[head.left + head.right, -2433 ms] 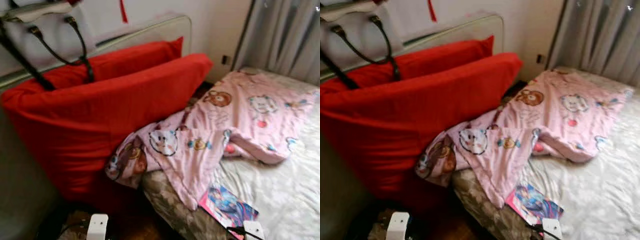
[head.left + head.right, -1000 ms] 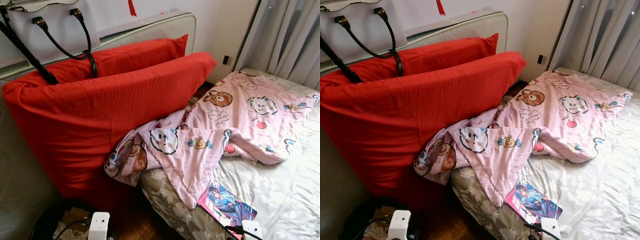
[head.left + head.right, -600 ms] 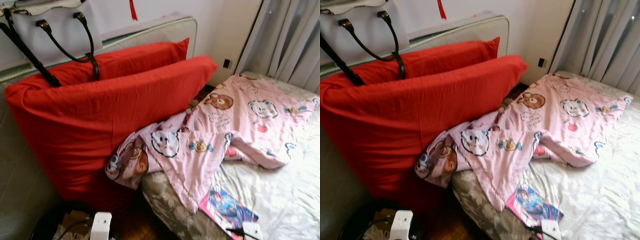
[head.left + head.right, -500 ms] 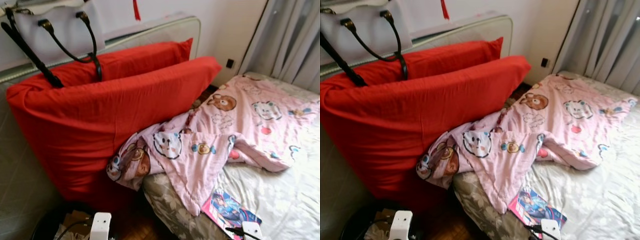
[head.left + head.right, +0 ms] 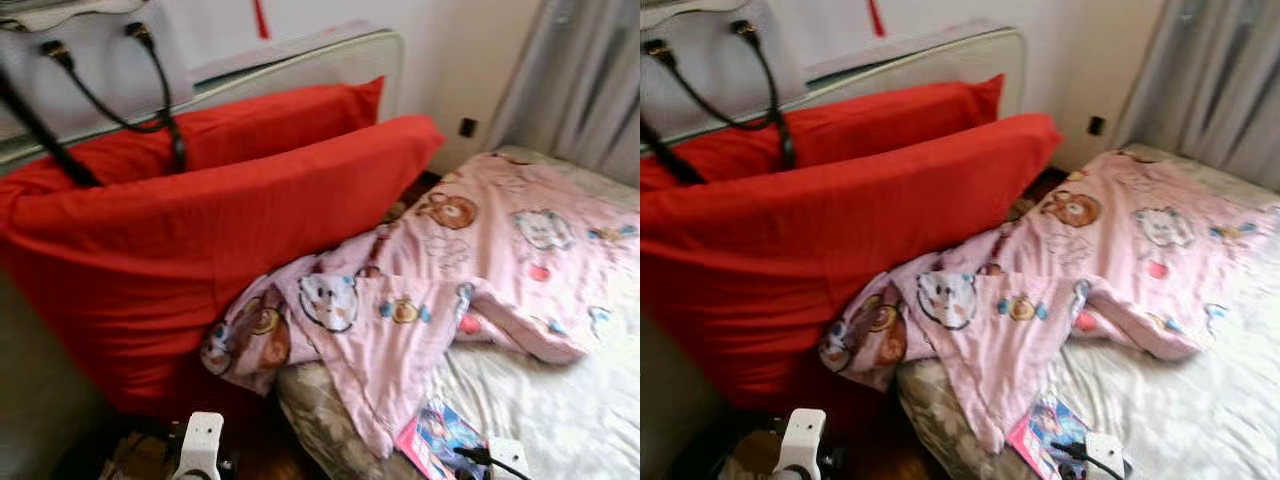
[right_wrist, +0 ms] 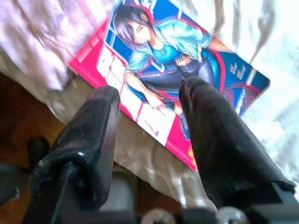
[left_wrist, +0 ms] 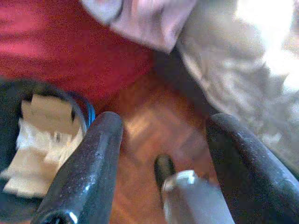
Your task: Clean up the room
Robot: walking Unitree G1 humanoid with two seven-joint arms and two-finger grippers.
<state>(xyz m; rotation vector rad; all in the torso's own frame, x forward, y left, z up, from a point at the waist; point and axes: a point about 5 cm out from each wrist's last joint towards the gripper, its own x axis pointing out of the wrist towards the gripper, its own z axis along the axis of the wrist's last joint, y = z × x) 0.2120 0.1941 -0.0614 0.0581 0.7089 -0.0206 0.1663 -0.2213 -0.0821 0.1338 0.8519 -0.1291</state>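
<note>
A pink cartoon-print blanket (image 5: 450,270) lies crumpled across the bed and hangs over its near corner. A bright comic magazine (image 6: 187,46) lies flat on the white sheet (image 5: 560,410) at the bed's near edge. My right gripper (image 6: 149,91) hovers open just above the magazine, one finger over the middle of the cover and the other at its near edge, touching nothing. My left gripper (image 7: 166,123) is open and empty, low over the wooden floor (image 7: 154,121) beside the bed. Two big red pillows (image 5: 200,240) lean upright against the headboard.
A dark bin (image 7: 42,135) holding crumpled paper stands on the floor by the left gripper. A white handbag (image 5: 90,70) with black handles sits above the pillows. Grey curtains (image 5: 590,90) hang at the back right. The floral mattress side (image 5: 310,400) borders the floor gap.
The whole picture has shifted and blurred, so the camera has moved. The blanket, magazine and pillows lie where they were.
</note>
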